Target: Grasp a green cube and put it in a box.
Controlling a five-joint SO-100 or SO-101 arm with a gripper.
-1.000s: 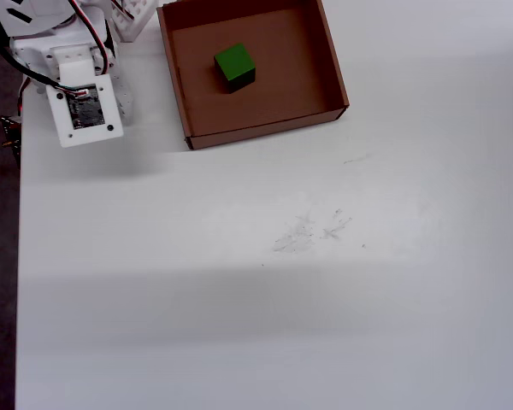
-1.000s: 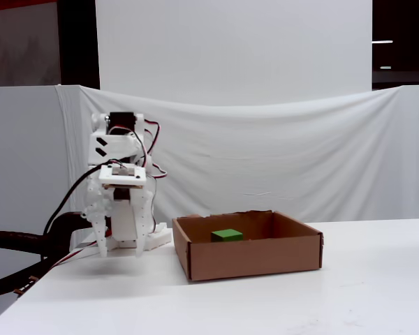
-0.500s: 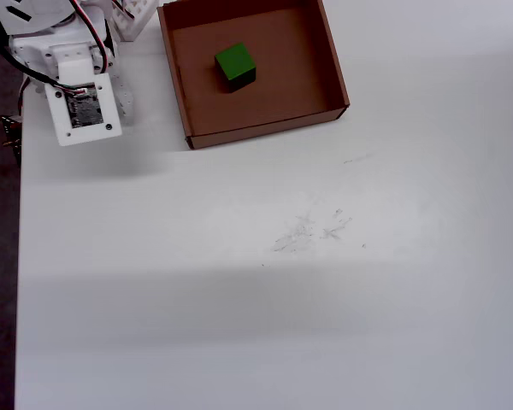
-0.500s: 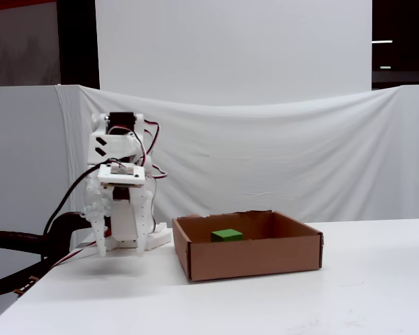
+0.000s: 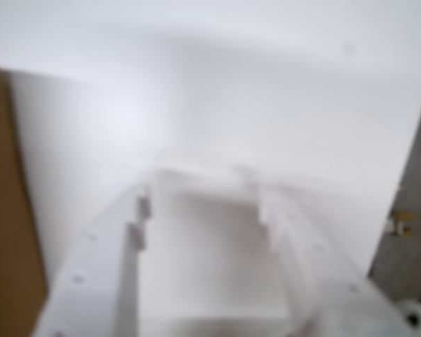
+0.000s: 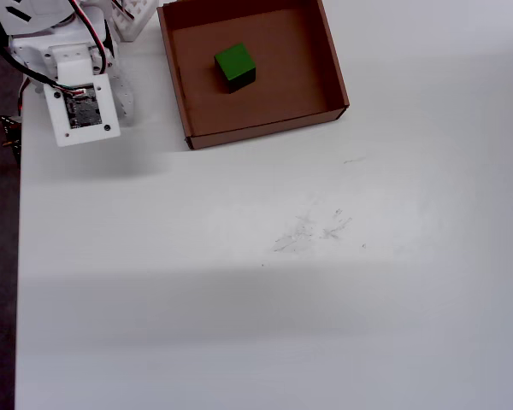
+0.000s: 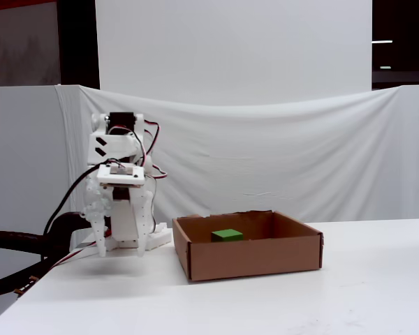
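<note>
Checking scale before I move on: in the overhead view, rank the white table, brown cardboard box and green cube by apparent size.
1. White table, which fills most of the frame.
2. Shallow square brown cardboard box.
3. Small bright green cube, resting on the box's floor.

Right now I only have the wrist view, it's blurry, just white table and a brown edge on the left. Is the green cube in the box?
Observer: Yes. In the overhead view the green cube sits on the floor of the box, clear of its walls.
Operator: Where's the gripper?
Observer: In the fixed view the gripper hangs left of the box, outside it.
Operator: Holding anything?
Observer: Nothing shows between its fingers in the wrist view.
</note>
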